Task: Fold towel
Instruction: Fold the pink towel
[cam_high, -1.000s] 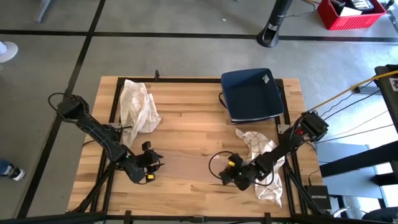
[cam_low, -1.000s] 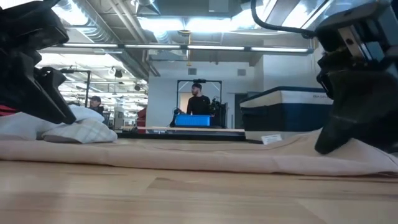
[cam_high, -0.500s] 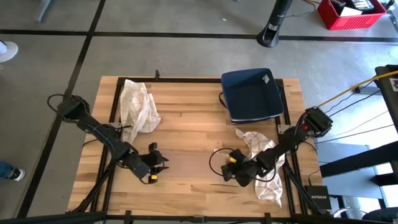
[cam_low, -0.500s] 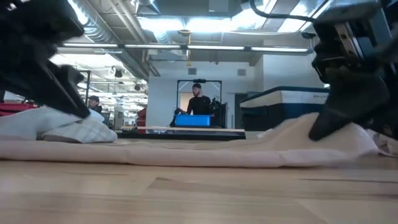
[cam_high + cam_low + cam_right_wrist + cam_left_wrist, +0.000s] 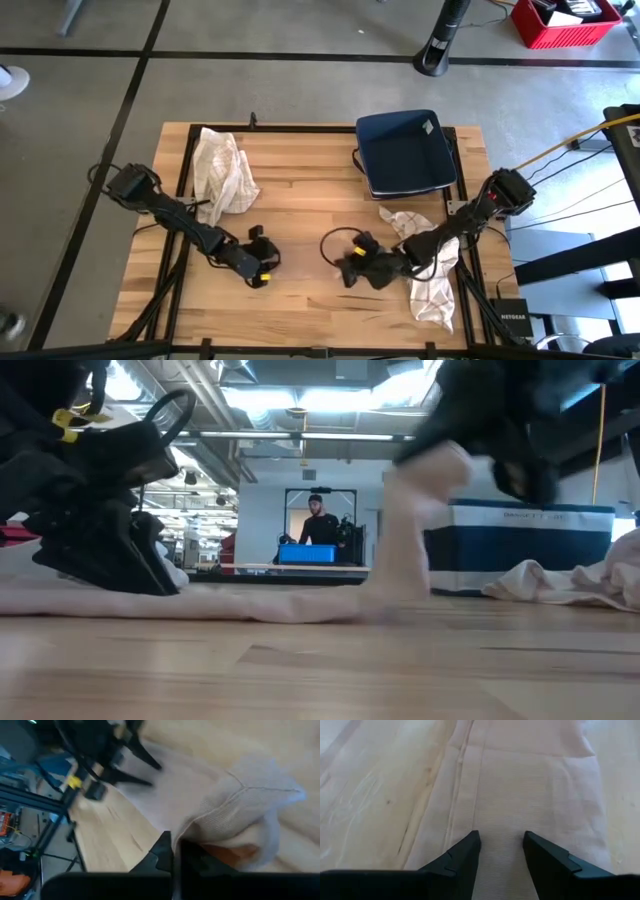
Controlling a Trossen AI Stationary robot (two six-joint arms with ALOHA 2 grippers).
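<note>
High view: beige towel [image 5: 300,262] flat mid-table between left gripper [image 5: 262,270] and right gripper [image 5: 352,270]; navy bin [image 5: 405,150] at far edge, contents unclear. Low view: towel edge lifted. Left wrist: fingers parted over towel. Right wrist: fingers pinched closed on towel edge.

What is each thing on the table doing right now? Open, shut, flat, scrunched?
Towel: flat on the table, one end lifted.
Right gripper: shut on the towel's lifted end.
Left gripper: open, fingers down on the flat towel.
Left cloth: scrunched.
Right cloth: scrunched.
Blue box: sitting at the table's far edge.
</note>
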